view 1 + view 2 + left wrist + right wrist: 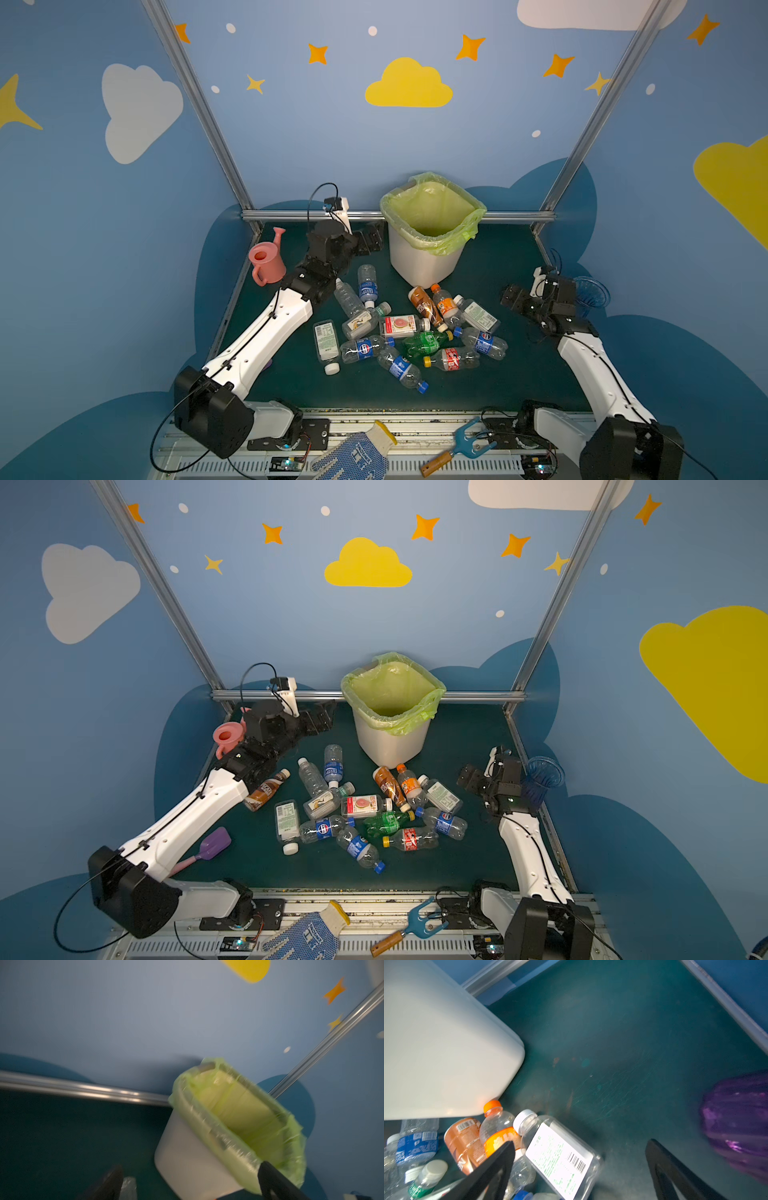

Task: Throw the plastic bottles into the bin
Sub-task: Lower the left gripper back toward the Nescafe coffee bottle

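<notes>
Your left pincer point(374, 237) hung open, empty, just beside the bin point(419, 266) — inside, only its yellow-green bag point(432, 208) showed. Your right pincer point(509, 297) gaped too — the plastic bottles point(401, 326) lay heaped beside it, outside the bin.

Both arms are built from white, tapering link shells joined by black, blocky joint housings. On the left arm point(266, 332) a thin black cable is clipped along the white shell, and a row of small dark holes is seen beside it; the right arm point(590, 365) is finished the same way. A white camera mount point(341, 206) with a looping black cable is fitted above the black left gripper point(376, 237), and a similar mount is seen by the black right gripper point(510, 298). The fingers point(496, 1167) are black, flat and triangular, with cut-out middles. A small green light point(512, 800) is shown on the right wrist housing.
</notes>
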Tool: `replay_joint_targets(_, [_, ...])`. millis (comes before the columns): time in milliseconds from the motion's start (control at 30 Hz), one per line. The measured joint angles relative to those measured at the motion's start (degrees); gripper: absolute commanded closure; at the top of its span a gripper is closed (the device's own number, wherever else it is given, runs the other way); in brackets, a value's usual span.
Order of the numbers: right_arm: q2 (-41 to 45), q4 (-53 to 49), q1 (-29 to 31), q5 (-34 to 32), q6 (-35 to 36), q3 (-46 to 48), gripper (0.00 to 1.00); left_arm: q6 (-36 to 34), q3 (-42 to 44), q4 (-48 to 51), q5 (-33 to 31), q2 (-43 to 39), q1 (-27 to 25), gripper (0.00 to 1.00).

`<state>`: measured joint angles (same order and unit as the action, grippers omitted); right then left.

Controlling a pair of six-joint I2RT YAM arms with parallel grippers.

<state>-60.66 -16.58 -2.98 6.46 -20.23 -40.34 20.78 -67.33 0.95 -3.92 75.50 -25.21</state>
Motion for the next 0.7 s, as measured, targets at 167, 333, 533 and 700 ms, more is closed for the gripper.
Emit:
replay_joint_targets(167, [0.87,-2.56,1.33,-0.13,-5.03,2.19,0.02,4.37,13.05,1.55,-6.95,-6.95,1.51,0.0])
replay_joint_targets(333, [2.43,-5.38,1.6,-0.87,-8.15,4.59,0.02,8.2,21.62,4.52,-12.98,-12.7,2.75,0.0])
replay_joint_targets(533, [2.25,-5.11,1.64,-1.97,-9.2,4.61,0.02,10.08,23.06,13.84,-18.84,-13.46,4.94,0.0])
replay_joint_targets(700, [-0.04,-3.87,1.64,-2.47,-9.33,4.59,0.02,9.62,23.15,20.52,-22.27,-12.31,7.8,0.0])
